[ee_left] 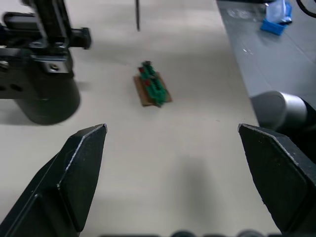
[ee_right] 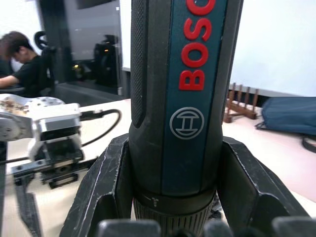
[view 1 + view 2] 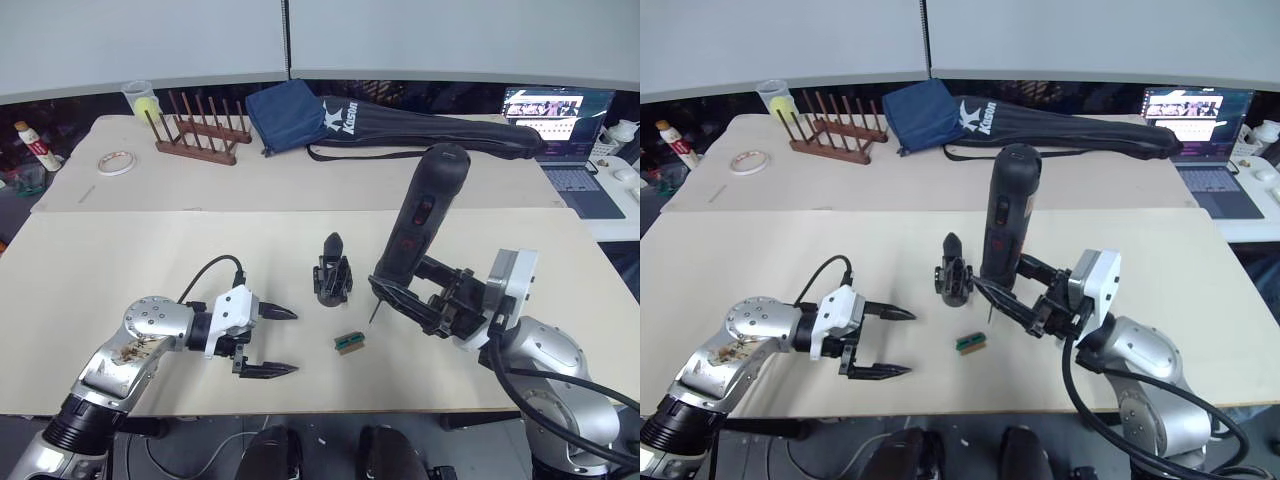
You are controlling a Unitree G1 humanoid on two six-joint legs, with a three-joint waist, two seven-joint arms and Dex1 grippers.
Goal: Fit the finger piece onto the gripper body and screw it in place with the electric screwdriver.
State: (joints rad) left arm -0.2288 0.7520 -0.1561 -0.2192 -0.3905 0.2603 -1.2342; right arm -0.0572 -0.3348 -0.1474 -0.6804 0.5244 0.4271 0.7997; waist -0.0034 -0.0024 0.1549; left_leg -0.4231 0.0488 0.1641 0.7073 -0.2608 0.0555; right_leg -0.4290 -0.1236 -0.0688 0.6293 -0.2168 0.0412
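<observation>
Fingers of the right gripper (image 3: 405, 292) were clamped around the lower barrel of the electric screwdriver (image 3: 420, 220), holding it nearly upright with its thin bit pointing down at the table (image 3: 120, 270), just beside the small green-and-brown block (image 3: 349, 342); the left gripper (image 3: 270, 341) lay low over the table with its two fingers spread wide apart and nothing between them.

The gripper body (image 3: 332, 275) stood on its base in the middle of the table, between the two arms, with a pointed black finger rising from its top; whether this was the finger piece already seated I could not tell, and I could make out no loose wedge on the table.

By my judgement the step in hand was the screwing; the next move called for lowering the bit onto the small green-and-brown block and keeping the tool square, while the free left gripper steadied the block.

Of containers, a clear cup (image 3: 138, 97) at the far corner held something yellow; the blue pouch (image 3: 285, 115) lay closed, its contents hidden.
</observation>
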